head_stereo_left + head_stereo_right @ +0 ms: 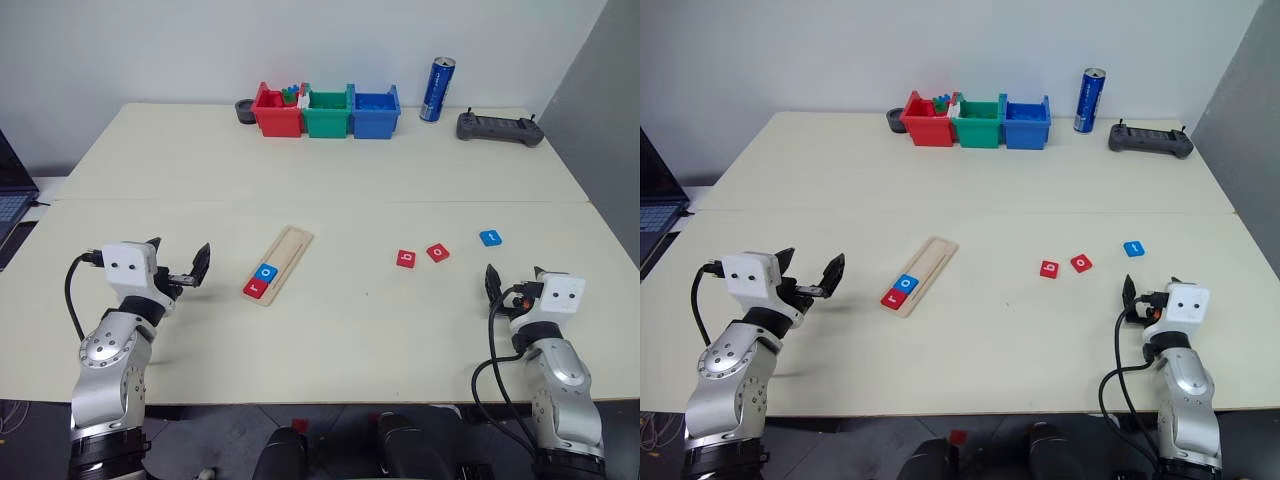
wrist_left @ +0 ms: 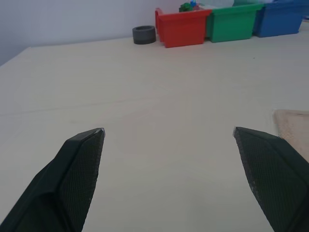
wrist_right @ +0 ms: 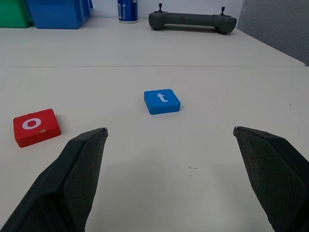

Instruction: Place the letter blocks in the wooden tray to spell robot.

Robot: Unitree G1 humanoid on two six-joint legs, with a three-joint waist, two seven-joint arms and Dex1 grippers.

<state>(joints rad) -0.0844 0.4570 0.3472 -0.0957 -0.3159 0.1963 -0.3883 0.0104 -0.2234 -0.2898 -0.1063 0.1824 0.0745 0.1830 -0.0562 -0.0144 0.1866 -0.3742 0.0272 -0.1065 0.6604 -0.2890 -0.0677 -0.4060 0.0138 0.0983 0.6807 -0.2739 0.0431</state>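
Observation:
The wooden tray [image 1: 285, 255] lies slanted on the table, left of centre. A red "r" block [image 1: 255, 288] and a blue "o" block [image 1: 267, 270] sit side by side at its near end. Right of centre, three letter blocks lie loose: a red "b" [image 1: 405, 259], a red "o" [image 1: 438, 252] and a blue "t" [image 1: 490, 238]. My left gripper [image 1: 181, 252] is open and empty, just left of the tray's near end. Near the front right edge, my right gripper [image 1: 514, 275] is open and empty, with the blue "t" [image 3: 162, 101] ahead of it and the red "o" [image 3: 36, 126] off to its left.
Red [image 1: 277, 112], green [image 1: 328, 112] and blue [image 1: 375, 112] plastic bins stand in a row at the back. A dark round ring [image 1: 244, 110] sits left of them. A blue can [image 1: 437, 90] and a grey controller [image 1: 499, 128] are at the back right. A laptop [image 1: 10, 205] is beyond the left edge.

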